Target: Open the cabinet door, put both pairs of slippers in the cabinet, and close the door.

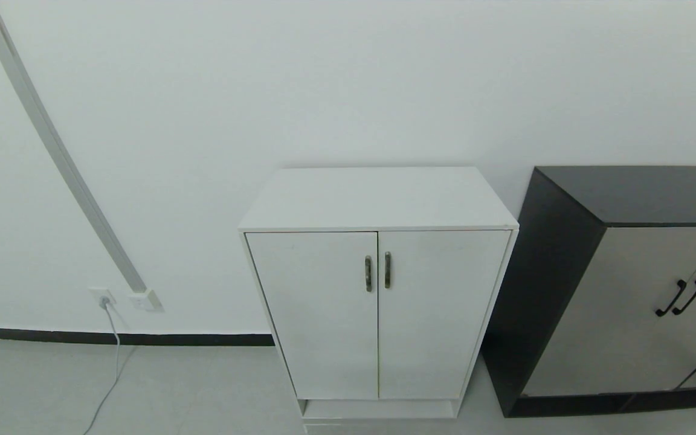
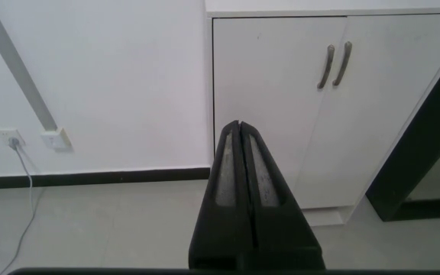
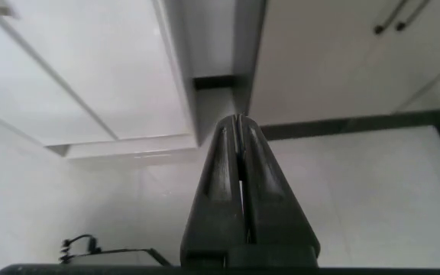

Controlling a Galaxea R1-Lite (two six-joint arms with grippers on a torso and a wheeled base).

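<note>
A white two-door cabinet (image 1: 378, 302) stands against the wall with both doors closed; two grey vertical handles (image 1: 377, 272) meet at the centre seam. My left gripper (image 2: 240, 126) is shut with nothing in it, held well back from the white cabinet (image 2: 319, 99), whose handles (image 2: 334, 65) show ahead of it. Low over the floor, my right gripper (image 3: 240, 118) is shut and empty, pointing at the gap between the white cabinet (image 3: 75, 69) and the dark cabinet (image 3: 342, 61).
A dark cabinet (image 1: 614, 284) with black handles (image 1: 680, 297) stands close to the white one's right side. A wall socket (image 1: 103, 298) with a white cable (image 1: 115, 356) and a slanted conduit (image 1: 58, 151) lie to the left. Grey floor (image 1: 173, 386) spreads in front.
</note>
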